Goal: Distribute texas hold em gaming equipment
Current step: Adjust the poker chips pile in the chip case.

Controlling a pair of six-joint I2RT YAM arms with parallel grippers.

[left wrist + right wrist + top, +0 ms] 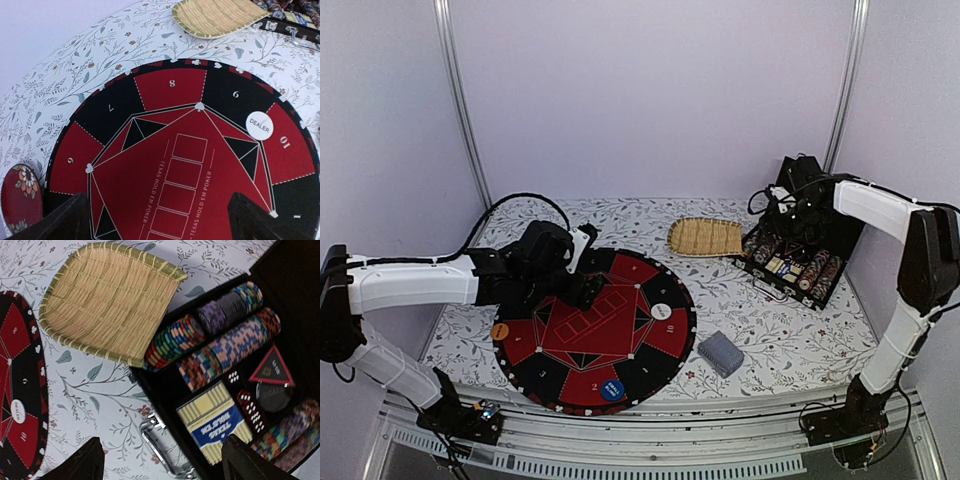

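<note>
Your left gripper (pixel 160 226) hung wide open and empty over the mat (pixel 620 345), where the dealer button (pixel 661 311) sat. The deck (pixel 720 354) lay right of the mat. Your right gripper (pixel 165 465), spread and empty, hovered above the chips (pixel 220 347) in the case (pixel 847 240).

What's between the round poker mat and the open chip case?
Nothing: in the top view only bare floral tablecloth separates poker mat and chip case. The straw tray sits beyond that gap, the card deck nearer the arms.

Pale lilac walls (pixel 650 90) stand well beyond the jaws of the left gripper (pixel 160 222) and the right gripper (pixel 160 460), with metal posts (pixel 460 100) at the corners. Beneath both jaws is a table (pixel 800 330) covered in leaf-printed cloth, evenly lit.
</note>
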